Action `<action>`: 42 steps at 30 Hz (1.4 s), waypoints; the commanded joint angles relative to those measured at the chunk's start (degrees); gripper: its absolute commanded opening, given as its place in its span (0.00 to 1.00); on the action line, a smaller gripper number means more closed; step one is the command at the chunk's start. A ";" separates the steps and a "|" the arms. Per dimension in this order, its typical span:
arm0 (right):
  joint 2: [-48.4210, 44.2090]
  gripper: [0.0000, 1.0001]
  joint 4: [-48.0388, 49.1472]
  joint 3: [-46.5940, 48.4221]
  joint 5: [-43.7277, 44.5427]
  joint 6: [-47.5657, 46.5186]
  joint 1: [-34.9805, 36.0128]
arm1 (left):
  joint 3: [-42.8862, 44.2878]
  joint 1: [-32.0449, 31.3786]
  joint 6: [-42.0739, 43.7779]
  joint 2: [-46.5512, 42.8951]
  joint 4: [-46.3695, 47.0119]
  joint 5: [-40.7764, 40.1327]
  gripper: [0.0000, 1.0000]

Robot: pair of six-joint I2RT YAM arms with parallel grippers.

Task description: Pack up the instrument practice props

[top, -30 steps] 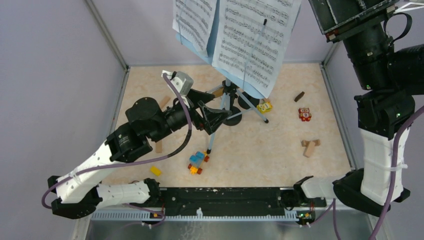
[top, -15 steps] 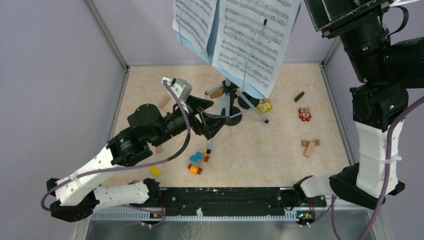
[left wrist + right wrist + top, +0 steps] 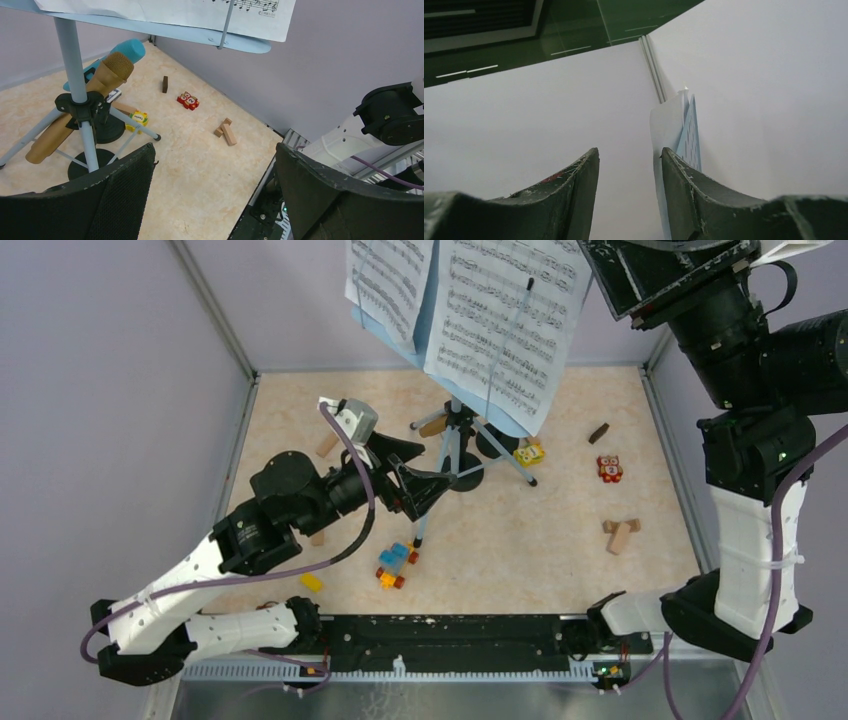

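Beside the left pincer (image 3: pixel 436 466), toward the near table edge, sits a small block car (image 3: pixel 395 565), with a yellow brick (image 3: pixel 311 582) to its left. Out ahead of the pincer lie a red owl block (image 3: pixel 609 468), a dark stick (image 3: pixel 599 433), piled wooden blocks (image 3: pixel 620 533) and what may be a yellow toy (image 3: pixel 529 453).

The sheet-music pages (image 3: pixel 505 315) were matt white paper; the music rack (image 3: pixel 70 55) smooth, pale-blue painted metal (so it looked). The gold microphone (image 3: pixel 100 80) had a satin sheen and mesh head. The wooden blocks (image 3: pixel 226 131) were bare; the table (image 3: pixel 190 165) smooth, marbled beige.
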 commanded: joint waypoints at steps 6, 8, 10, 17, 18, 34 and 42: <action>-3.88 0.48 -1.11 -5.39 -1.83 -4.90 0.45 | -1.12 -0.11 -0.68 -1.82 3.12 -1.25 0.94; -4.42 0.47 -1.32 -6.22 -2.58 -5.63 0.45 | -1.50 -0.08 -0.85 -1.82 3.37 -1.07 0.94; -4.76 0.46 -2.00 -6.88 -2.79 -6.34 0.45 | -1.86 -0.09 -1.03 -1.86 3.67 -0.94 0.94; -7.49 0.43 -4.05 -11.32 -0.35 -8.84 0.45 | -2.00 -0.13 -1.22 -1.53 4.71 -0.98 0.94; -8.17 0.42 -3.87 -12.51 0.13 -9.15 0.45 | -1.90 -0.14 -1.17 -1.43 4.87 -1.02 0.94; -14.54 0.34 -3.19 -25.92 1.99 -9.34 0.43 | 1.13 -0.15 -1.11 1.52 15.81 -0.84 0.99; -15.78 0.32 -2.00 -27.58 6.01 -9.52 0.45 | 6.72 -0.15 0.27 6.97 24.91 -0.23 0.99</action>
